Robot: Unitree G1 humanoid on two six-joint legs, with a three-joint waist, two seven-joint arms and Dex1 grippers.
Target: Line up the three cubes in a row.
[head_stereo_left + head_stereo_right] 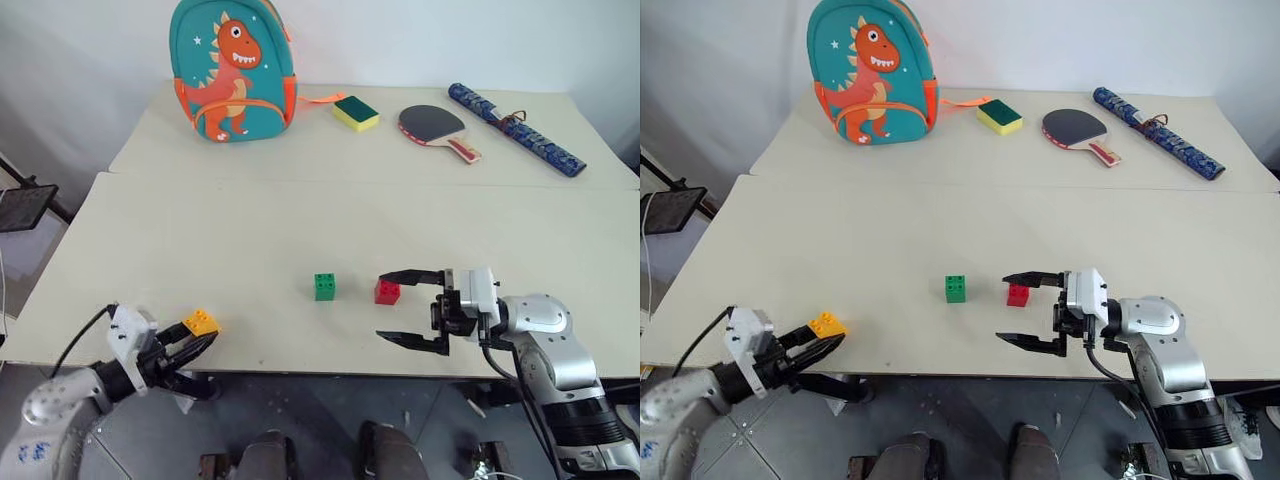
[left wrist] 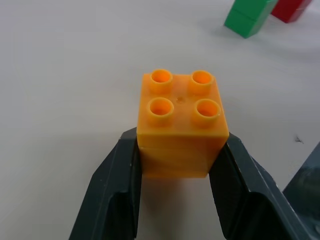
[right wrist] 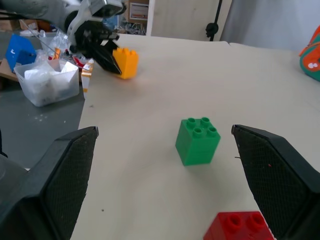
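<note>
Three studded plastic cubes sit low on the pale desk [image 1: 300, 210]: green cube [image 1: 324, 286] and red cube [image 1: 387, 291] side by side at lower centre, orange cube [image 1: 201, 322] at lower left, pinched by the left tool [image 1: 190, 345], likely for carrying over. Right tool [image 1: 412, 308] gapes wide beside red.

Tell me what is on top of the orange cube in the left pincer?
Nothing rests on the orange cube. Its top shows four hollow studs. The left pincer is shut on its two lower sides, and its fingers cover those faces. Its underside cannot be seen.
</note>
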